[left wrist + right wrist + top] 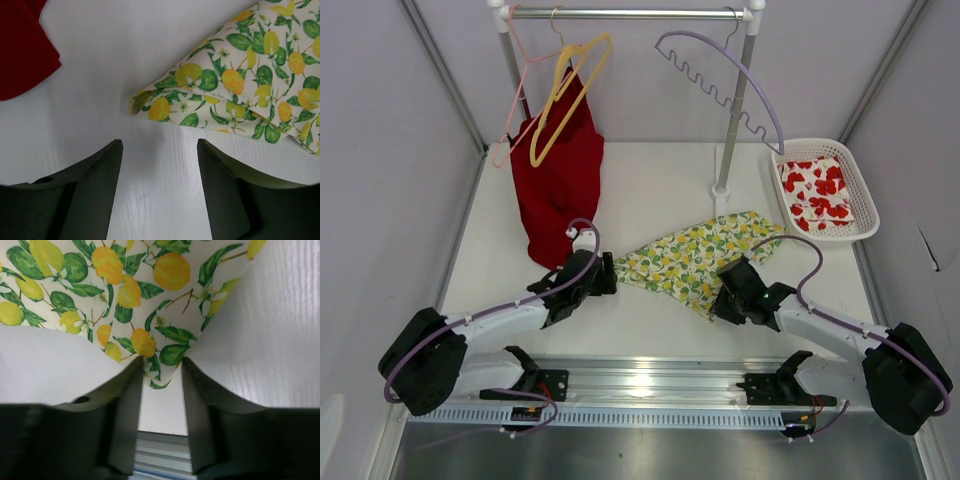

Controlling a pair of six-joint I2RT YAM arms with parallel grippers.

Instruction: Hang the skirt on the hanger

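Note:
The lemon-print skirt (pixel 700 255) lies crumpled on the white table between my two arms. My left gripper (pixel 610 272) sits low at the skirt's left end. In the left wrist view it (pixel 160 145) is open over bare table, with the folded edge of the skirt (pixel 240 85) just ahead of the fingertips. My right gripper (pixel 725 300) is at the skirt's near right corner. Its jaws (pixel 160 362) stand narrowly apart with the tip of the skirt (pixel 125 290) between them. The yellow hanger (pixel 565 95) hangs tilted on the rail at the back left.
A red garment (pixel 555 190) hangs under a pink hanger (pixel 515 110) just behind my left gripper. A lavender wavy hanger (pixel 730 85) hangs by the rack's right pole (pixel 732 120). A white basket (pixel 865 200) holds a red-flowered cloth (pixel 815 190) at the right.

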